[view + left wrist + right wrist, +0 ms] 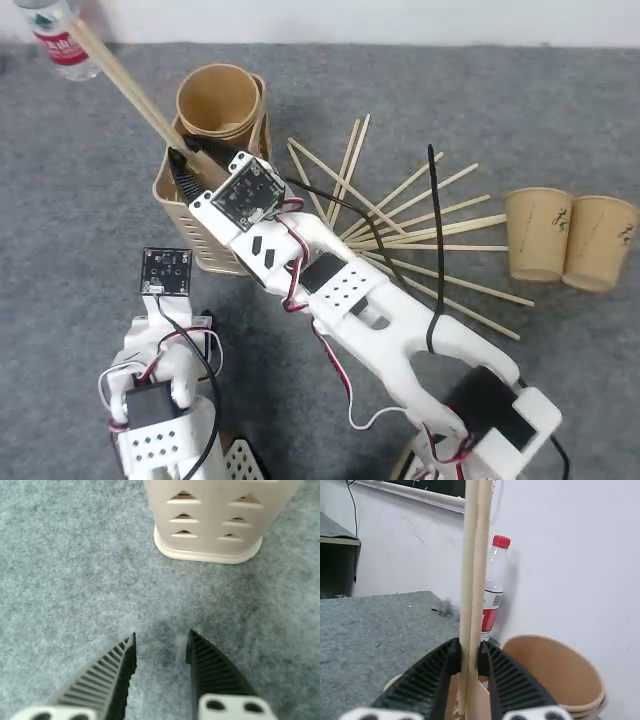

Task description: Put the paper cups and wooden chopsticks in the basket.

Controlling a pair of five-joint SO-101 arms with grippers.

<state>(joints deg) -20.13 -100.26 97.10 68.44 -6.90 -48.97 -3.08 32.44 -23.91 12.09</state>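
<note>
A clear plastic bottle (pixel 55 35) with a red label stands at about 11 o'clock in the high view, at the far edge of the table (pixel 500 110). The table is covered in grey felt-like fabric. The right wrist view shows the bottle upright with a red cap, close to a white wall (pixel 400 20). That wall runs along the table's far side, from 10 to 2 o'clock. A dark unit (pixel 337 565) with a grey top stands by the wall, well apart from the bottle.

basket (pixel 190 225): beige, slotted walls, standing upright on your grey mat.
nested cups (pixel 218 98): brown paper, stacked mouth-up in the basket's end away from the arms.
loose cups (pixel 537 232): two, lying on their sides, touching side by side, well apart from the basket.
held pair (pixel 120 80): two chopsticks, tilted, pinched in your right gripper (pixel 470 652), lower ends at the basket's mouth.
loose chopsticks (pixel 420 225): fanned flat between basket and loose cups.
</note>
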